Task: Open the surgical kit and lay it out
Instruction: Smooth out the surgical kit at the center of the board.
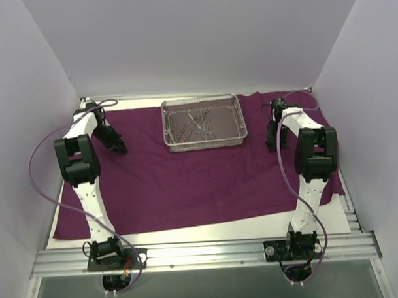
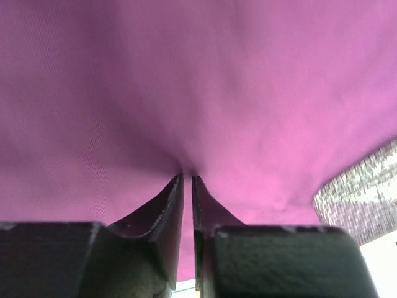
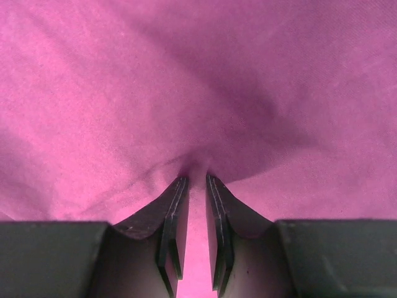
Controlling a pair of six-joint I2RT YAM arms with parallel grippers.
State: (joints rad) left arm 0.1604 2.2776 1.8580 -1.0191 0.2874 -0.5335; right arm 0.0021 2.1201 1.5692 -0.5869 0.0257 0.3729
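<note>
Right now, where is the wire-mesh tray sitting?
In the top external view, the wire-mesh tray sits on the purple cloth at the far centre of the table, between the left end effector and the right end effector.

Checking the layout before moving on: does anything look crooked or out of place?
The cloth lies askew: its near edge slants, sitting farther back on the right. The tools lie jumbled in the tray.

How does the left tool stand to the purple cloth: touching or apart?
Touching. The left wrist view shows the left tool pinching a puckered fold of the purple cloth between its tips.
</note>
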